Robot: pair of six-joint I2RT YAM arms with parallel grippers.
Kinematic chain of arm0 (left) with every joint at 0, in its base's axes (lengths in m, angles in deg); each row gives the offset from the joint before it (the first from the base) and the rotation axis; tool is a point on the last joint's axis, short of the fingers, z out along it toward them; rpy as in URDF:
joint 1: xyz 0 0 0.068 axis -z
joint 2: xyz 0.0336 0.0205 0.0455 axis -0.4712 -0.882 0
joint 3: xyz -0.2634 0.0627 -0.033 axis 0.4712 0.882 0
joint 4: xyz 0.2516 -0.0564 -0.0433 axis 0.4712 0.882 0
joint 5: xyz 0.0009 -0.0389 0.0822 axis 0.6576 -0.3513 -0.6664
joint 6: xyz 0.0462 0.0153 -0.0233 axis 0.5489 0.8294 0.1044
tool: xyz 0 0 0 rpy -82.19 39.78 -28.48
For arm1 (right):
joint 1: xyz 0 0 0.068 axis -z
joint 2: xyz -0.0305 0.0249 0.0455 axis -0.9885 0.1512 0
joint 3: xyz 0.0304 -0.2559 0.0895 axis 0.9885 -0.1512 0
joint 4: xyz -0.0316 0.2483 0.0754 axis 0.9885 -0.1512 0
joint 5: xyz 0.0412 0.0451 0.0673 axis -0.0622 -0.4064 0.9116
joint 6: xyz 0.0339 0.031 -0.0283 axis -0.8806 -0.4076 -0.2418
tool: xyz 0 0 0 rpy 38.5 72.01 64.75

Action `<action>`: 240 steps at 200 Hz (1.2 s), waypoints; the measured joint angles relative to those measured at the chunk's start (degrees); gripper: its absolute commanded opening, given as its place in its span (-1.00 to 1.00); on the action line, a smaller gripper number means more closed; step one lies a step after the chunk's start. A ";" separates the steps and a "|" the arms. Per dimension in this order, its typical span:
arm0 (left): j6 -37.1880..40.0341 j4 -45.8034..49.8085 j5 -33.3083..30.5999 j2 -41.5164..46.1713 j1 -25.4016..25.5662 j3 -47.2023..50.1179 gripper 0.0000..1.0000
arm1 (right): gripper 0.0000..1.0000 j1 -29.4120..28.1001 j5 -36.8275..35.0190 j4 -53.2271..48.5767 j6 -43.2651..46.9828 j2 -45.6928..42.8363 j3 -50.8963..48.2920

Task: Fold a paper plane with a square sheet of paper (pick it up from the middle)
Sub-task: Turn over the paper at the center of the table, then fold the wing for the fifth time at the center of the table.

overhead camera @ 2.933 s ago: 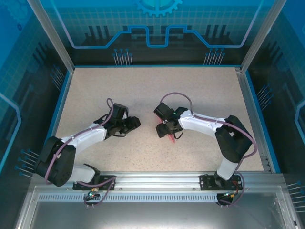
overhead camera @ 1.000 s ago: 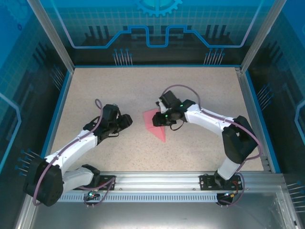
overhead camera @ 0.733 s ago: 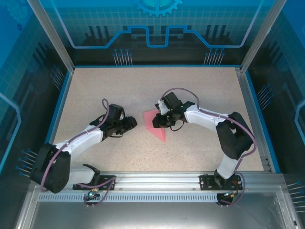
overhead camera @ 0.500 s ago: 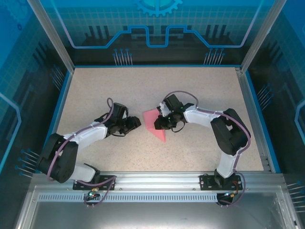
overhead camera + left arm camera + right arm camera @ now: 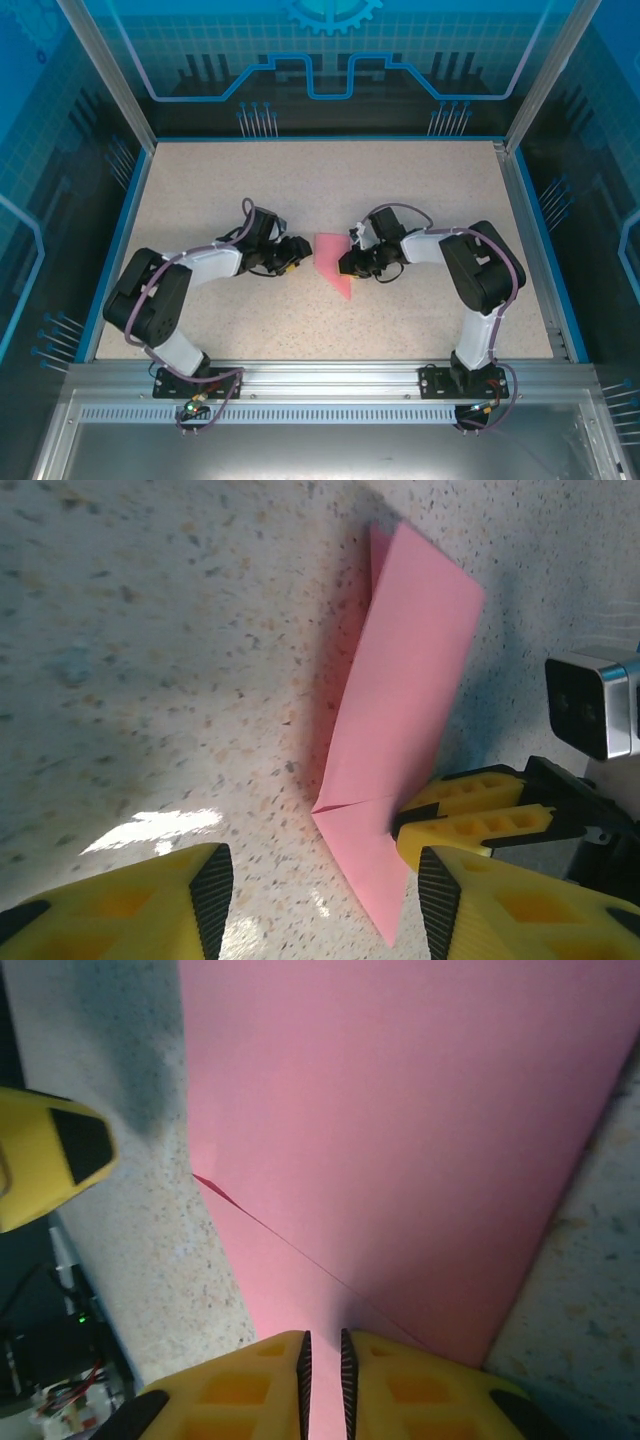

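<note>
Mid-fold, I reckon: right jaws, slightly open, rest on the paper (1 crease showing), left jaws stand open beside it. Next, catch its edge.

The table is surveyed from high behind. The pink paper, shared throughout, is framed closely from opposite sides in both wrist views.
</note>
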 measured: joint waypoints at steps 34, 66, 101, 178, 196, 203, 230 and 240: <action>-0.96 -0.59 1.36 -4.02 2.62 -3.37 0.11 | -0.60 1.42 3.76 4.59 -1.81 0.39 -2.05; -1.46 -1.16 1.81 -6.03 3.50 -5.05 0.12 | -0.60 2.16 5.97 6.34 -2.38 1.07 -2.54; -1.49 -1.75 3.06 -9.46 3.50 -6.78 0.11 | -0.60 2.62 7.17 6.80 -2.58 1.49 -2.60; -1.18 -3.23 6.19 -14.14 3.48 -11.39 -0.58 | -0.57 2.82 7.48 4.90 -1.64 1.75 -1.66; -1.01 -2.99 6.45 -14.60 3.48 -11.82 -0.74 | -0.54 2.82 7.21 3.48 -1.01 1.75 -0.87; -0.87 -2.78 6.49 -14.67 3.48 -11.91 -0.79 | -0.52 2.82 6.86 2.80 -0.74 1.75 -0.52; -0.31 -1.81 6.47 -14.67 3.48 -12.00 -0.95 | -0.47 2.54 3.69 0.09 1.05 0.28 0.04; -0.39 -1.55 6.47 -14.67 3.48 -12.00 -0.98 | -0.46 2.34 0.52 -1.68 2.32 -1.38 0.04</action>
